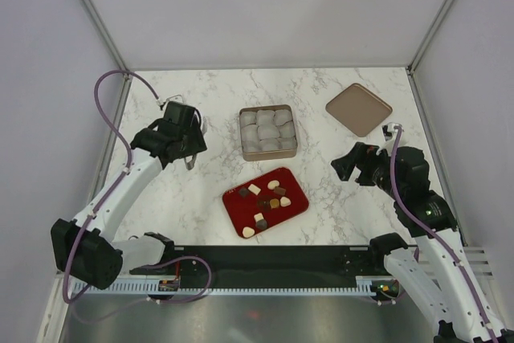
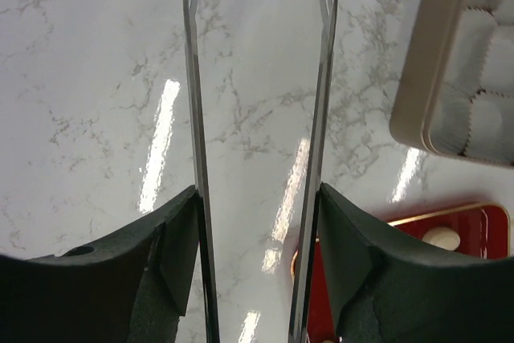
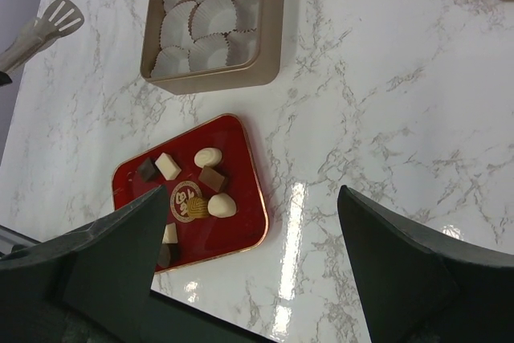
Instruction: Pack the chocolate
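Spanning the whole view, the marble bench (image 1: 337,206) carries everything. A gold square tin (image 1: 269,155) sits near its middle, filled with white paper cups (image 3: 210,6), none of which shows a piece inside. Its flat lid (image 1: 359,109) lies apart toward the far right corner. Just nearer than the tin lies a red tray (image 1: 293,202), tilted at an angle.

Left of the tin, the left gripper (image 2: 259,198) clasps a pair of metal tongs (image 2: 195,118) between its fingers. The two tong blades stand apart with only bare bench between them. Right of the tray, the right gripper (image 3: 250,198) hovers with its fingers spread wide and nothing in them.

All the chocolate (image 3: 208,156) rests loose on the red tray: small dark, tan and cream-white pieces, scattered and mostly not touching.
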`<state>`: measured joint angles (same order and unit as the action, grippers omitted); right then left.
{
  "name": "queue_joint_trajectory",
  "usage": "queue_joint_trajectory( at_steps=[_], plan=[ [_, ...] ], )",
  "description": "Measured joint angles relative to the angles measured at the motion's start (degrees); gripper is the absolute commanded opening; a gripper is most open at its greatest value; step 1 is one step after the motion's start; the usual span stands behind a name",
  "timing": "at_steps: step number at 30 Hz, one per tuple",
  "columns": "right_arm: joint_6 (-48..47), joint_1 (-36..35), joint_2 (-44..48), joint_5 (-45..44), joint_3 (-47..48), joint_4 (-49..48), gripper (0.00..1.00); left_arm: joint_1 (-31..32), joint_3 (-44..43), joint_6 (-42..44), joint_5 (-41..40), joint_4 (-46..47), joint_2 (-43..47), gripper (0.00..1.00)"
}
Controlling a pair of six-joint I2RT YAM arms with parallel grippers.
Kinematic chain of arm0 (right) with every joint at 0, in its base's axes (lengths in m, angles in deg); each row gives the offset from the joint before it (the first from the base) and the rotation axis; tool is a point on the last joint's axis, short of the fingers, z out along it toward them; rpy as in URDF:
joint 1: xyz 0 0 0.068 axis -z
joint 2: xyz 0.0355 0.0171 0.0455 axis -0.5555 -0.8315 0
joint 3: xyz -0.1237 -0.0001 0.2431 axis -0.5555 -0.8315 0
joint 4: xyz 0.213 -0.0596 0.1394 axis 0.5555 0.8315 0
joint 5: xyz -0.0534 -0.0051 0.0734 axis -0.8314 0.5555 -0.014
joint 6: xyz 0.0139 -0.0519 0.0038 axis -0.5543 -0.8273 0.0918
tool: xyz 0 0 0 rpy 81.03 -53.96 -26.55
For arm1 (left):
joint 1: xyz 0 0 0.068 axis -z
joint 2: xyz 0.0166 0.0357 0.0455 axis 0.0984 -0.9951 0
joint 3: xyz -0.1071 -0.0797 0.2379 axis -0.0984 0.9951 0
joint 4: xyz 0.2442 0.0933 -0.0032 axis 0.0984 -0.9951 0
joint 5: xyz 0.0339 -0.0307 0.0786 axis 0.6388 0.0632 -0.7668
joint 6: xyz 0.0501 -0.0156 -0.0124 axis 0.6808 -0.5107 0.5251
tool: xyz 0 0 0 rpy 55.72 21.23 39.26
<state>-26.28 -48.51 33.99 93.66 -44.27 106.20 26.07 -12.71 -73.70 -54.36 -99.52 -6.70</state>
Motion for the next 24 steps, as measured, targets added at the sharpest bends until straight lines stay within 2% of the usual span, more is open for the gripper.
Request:
queue_joint_trajectory(
  at_steps=[12,24],
  plan=[
    [-0.48,0.0,-1.16,-1.81,2.99,1.05,0.94,7.41,-0.31,12.28,20.85,-2.78,11.5,0.49],
    [-1.81,0.0,-2.86,-4.76,4.26,3.08,0.93,21.35,-0.09,14.32,22.38,-10.56,16.46,0.37]
  ],
)
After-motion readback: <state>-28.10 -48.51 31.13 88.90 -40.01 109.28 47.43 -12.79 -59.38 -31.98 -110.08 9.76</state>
